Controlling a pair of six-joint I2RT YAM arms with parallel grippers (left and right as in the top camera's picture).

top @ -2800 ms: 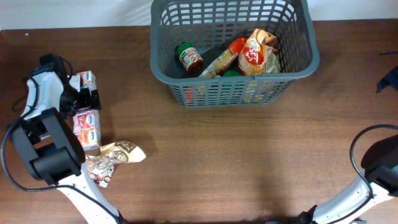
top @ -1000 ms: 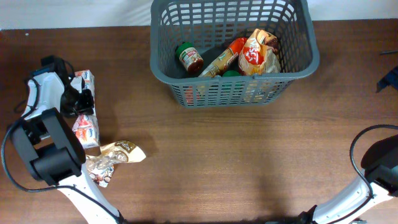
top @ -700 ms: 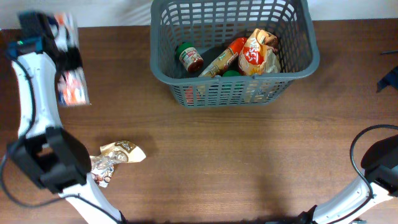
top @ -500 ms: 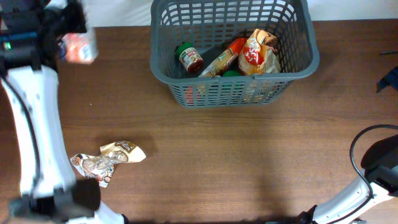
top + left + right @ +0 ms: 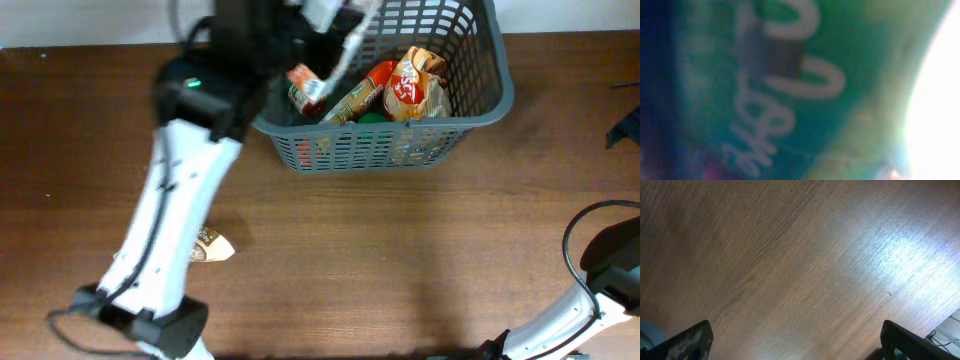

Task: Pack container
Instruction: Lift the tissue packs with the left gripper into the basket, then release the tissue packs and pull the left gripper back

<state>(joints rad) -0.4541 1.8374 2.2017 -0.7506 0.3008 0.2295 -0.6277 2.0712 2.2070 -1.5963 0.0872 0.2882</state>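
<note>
The container (image 5: 480,112), a dark grey slotted basket, stands at the back of the table. In it lie a red-labelled jar (image 5: 303,90), a long orange bottle (image 5: 365,90) and a snack bag (image 5: 415,90). My left gripper (image 5: 305,25) hangs, motion-blurred, over the basket's left rim, shut on a white carton (image 5: 338,18). Blurred green packaging with white lettering (image 5: 790,90) fills the left wrist view and hides the fingers. My right gripper (image 5: 797,347) is open over bare wood, one dark fingertip (image 5: 690,340) in each lower corner.
A crumpled beige snack wrapper (image 5: 212,245) lies on the table at the lower left, partly under the left arm (image 5: 175,190). The right arm's base (image 5: 610,270) sits at the right edge. Brown wooden tabletop (image 5: 400,250) spreads in front of the basket.
My left arm has swung from the far left of the table up and right to the basket's left rim, carrying the carton. The right arm has not moved.
</note>
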